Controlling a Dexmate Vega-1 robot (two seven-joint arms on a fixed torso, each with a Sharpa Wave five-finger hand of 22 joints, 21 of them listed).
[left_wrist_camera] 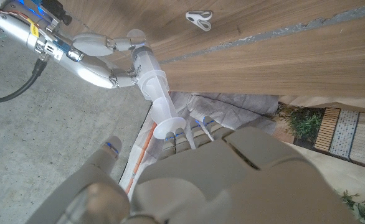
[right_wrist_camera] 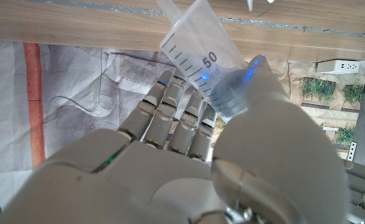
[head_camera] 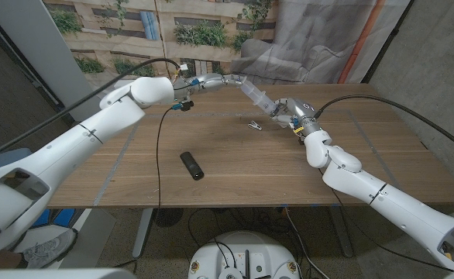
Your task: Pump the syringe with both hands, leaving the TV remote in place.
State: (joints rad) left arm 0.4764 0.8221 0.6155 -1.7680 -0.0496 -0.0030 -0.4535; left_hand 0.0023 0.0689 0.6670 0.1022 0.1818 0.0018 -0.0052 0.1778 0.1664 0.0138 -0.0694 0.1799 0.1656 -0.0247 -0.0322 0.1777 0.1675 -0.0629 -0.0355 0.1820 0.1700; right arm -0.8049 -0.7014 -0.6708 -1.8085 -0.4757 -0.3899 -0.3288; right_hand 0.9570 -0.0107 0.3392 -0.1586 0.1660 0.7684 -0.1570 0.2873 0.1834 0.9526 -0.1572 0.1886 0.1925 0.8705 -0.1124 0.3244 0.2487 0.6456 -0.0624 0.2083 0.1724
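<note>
Syringe: a large clear plastic syringe (head_camera: 255, 96) with black graduation marks and a printed "50" on its round barrel (right_wrist_camera: 202, 62); a ribbed translucent plunger ends in a flat round disc (left_wrist_camera: 167, 127). It is held in the air over the far side of the table, tilted, spanning between the two hands.

Right hand: the right hand (head_camera: 289, 110) grips the barrel end; its fingers (left_wrist_camera: 101, 61) curl around the tube and the thumb (right_wrist_camera: 257, 81) presses against it, with the other fingers lying close together behind it.

Left hand: the left hand (head_camera: 211, 80) is at the plunger end; its fingertips (left_wrist_camera: 198, 127) touch the disc. Whether they pinch it or merely press, I cannot tell.

TV remote: a slim black bar (head_camera: 192, 166) lying flat on the table, well apart from both hands, nearer the robot.

Clip: a small pale clip (head_camera: 254, 124) on the table just beside the right hand's fingers.

Table: brown wood-grain planks (head_camera: 382, 147), smooth and matte.
</note>
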